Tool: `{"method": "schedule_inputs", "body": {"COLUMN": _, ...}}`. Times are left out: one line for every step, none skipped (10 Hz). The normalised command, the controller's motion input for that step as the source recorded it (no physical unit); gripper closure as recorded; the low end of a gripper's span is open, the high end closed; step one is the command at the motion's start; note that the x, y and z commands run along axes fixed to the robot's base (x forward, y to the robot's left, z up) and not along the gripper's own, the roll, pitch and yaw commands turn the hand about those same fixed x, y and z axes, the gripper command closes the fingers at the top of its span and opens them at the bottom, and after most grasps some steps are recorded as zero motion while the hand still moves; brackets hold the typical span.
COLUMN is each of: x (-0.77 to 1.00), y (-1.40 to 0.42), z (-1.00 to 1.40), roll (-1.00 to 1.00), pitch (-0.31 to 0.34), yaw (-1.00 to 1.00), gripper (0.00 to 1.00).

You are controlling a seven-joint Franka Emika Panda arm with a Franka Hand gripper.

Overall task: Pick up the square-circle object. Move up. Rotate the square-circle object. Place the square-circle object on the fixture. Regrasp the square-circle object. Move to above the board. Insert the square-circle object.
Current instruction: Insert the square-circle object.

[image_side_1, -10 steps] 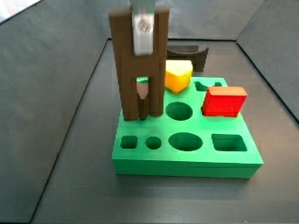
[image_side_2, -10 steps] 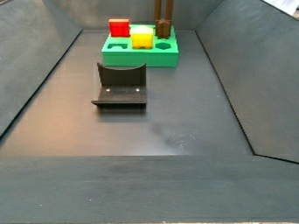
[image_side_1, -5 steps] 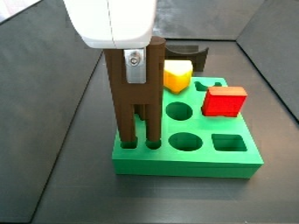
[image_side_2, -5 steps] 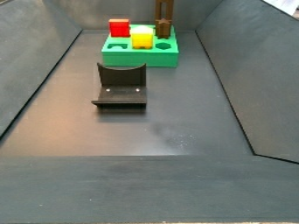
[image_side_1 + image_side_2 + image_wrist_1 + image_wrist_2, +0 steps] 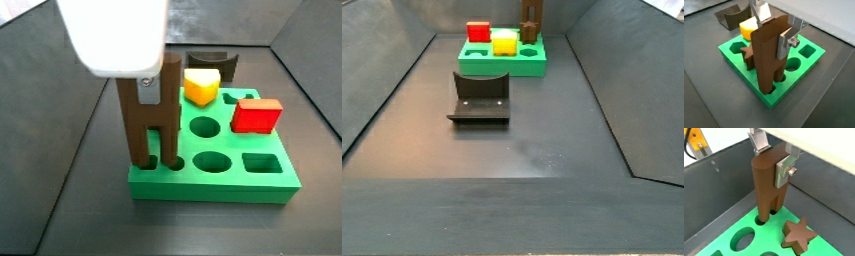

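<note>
The gripper (image 5: 154, 160) stands low over the green board (image 5: 274, 185), the long brown legs of the block it holds reaching down to the board's holes. The fixture (image 5: 481, 97) sits well apart.

1. Gripper (image 5: 155, 160) – the tall brown two-legged block it holds stands down on the bright green square board with cut-out holes (image 5: 811, 62).
2. White arm body is cut off by the frame edge in a side view.
3. Dark scooped fixture block (image 5: 210, 62) – in plain view, apart from the board.
</note>
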Motion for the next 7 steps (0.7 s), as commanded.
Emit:
{"method": "schedule_inputs", "body": {"x": 0.0, "y": -0.08, "z": -0.17, "roll": 0.12, "pitch": 0.0, "yaw": 0.0, "gripper": 1.0}}
{"method": "schedule_inputs", "body": {"x": 0.1, "y": -0.08, "z": -0.16, "roll": 0.1, "pitch": 0.0, "yaw": 0.0, "gripper": 1.0}}
{"method": "schedule_inputs", "body": {"x": 0.19, "y": -0.05, "z": -0.13, "roll": 0.08, "pitch": 0.0, "yaw": -0.05, "gripper": 1.0}}
{"method": "schedule_inputs", "body": {"x": 0.29, "y": -0.03, "z": -0.12, "roll": 0.07, "pitch": 0.0, "yaw": -0.07, "gripper": 1.0}}
{"method": "schedule_inputs", "body": {"x": 0.47, "y": -0.02, "z": -0.15, "roll": 0.06, "pitch": 0.0, "yaw": -0.05, "gripper": 1.0}}
{"method": "schedule_inputs", "body": {"x": 0.41, "y": 0.0, "z": -0.15, "roll": 0.06, "pitch": 0.0, "yaw": -0.04, "gripper": 1.0}}
{"method": "schedule_inputs", "body": {"x": 0.31, "y": 0.0, "z": -0.19, "roll": 0.06, "pitch": 0.0, "yaw": -0.02, "gripper": 1.0}}
